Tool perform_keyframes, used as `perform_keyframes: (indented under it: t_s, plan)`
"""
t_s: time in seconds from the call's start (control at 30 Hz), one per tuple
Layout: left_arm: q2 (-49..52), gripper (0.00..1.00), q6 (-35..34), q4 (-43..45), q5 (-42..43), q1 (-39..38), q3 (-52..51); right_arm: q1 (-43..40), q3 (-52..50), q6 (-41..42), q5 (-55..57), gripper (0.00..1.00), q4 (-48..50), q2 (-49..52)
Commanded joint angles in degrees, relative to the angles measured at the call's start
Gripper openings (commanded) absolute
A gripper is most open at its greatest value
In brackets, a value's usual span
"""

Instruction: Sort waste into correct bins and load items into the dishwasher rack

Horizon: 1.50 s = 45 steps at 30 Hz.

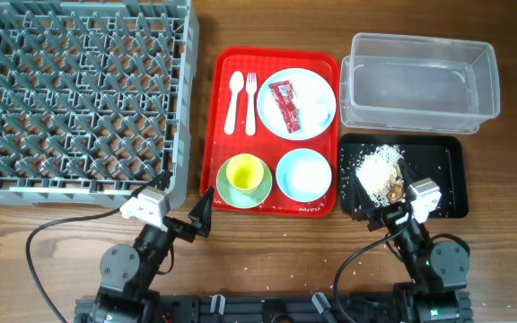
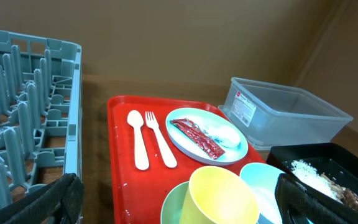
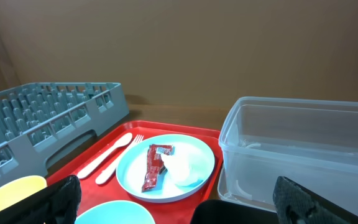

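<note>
Red shiny snack wrapper [image 1: 284, 105] sits unsorted on the round pale-blue plate [image 1: 267, 112]. Left gripper [image 1: 180, 205] and right gripper [image 1: 400, 202] gape empty; pinching it likely comes next.

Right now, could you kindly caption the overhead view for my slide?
Grey dishwasher rack left, loaded red tray centre, clear tub and black tray with food leftovers right.

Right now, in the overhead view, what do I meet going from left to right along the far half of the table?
The dishwasher rack → white spoon → white fork → pale-blue plate → clear tub. The wrapper and tissue lie on the plate, so I leave them out.
</note>
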Motion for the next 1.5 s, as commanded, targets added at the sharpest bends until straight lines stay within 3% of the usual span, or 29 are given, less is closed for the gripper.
perform_keyframes:
  t_s: [0.0, 0.73, 0.8, 0.9, 0.93, 1.03, 1.17, 1.27, 1.33, 1.37, 1.43, 1.47]
  plan:
    - [-0.50, 1.00, 0.50, 0.02, 0.02, 0.37, -0.44, -0.13, -0.11, -0.15, 0.15, 1.00, 0.24, -0.46]
    - [-0.39, 1.00, 0.52, 0.02, 0.02, 0.37, -0.44, -0.13, -0.11, -0.20, 0.15, 1.00, 0.24, -0.46]
    - [-0.39, 1.00, 0.50, 0.07, 0.02, 0.37, -0.44, -0.13, -0.11, 5.40, -1.88, 1.00, 0.31, -0.46]
    - [-0.39, 1.00, -0.85, 0.22, 2.01, 0.37, -0.44, -0.13, -0.09, 24.20, -8.35, 1.00, 0.76, -0.46]
    - [-0.39, 1.00, -6.19, 4.94, 5.35, 0.37, -0.44, -0.13, 0.22, 25.94, -12.52, 1.00, 0.68, -0.46]
    - [-0.39, 1.00, -9.60, 16.94, 8.81, 0.37, 4.48, -0.13, 4.81, 28.30, -18.40, 1.00, 0.28, 0.81]
    - [6.21, 1.00, -9.62, -1.44, 5.81, 0.37, 24.30, -0.13, 22.10, 19.76, -17.81, 1.00, -9.53, 11.58]
    - [21.18, 1.00, -9.62, -19.80, 5.11, 0.37, 42.18, -0.13, 45.79, 11.21, -13.05, 1.00, -31.82, 30.49]
    - [33.55, 1.00, -8.72, -34.01, 4.07, 0.37, 55.19, -0.13, 63.10, -0.42, -10.05, 1.00, -48.39, 44.02]
    - [39.06, 1.00, -8.11, -40.00, 3.52, 0.37, 60.67, -0.13, 69.88, -2.86, -10.12, 1.00, -51.84, 49.29]
    - [45.59, 1.00, -8.15, -45.68, 2.99, 0.37, 66.25, -0.13, 74.71, 1.88, -12.50, 1.00, -52.72, 54.40]
    - [48.72, 1.00, -8.31, -47.28, 3.02, 0.37, 68.04, -0.13, 75.41, -2.08, -16.41, 1.00, -50.16, 56.65]
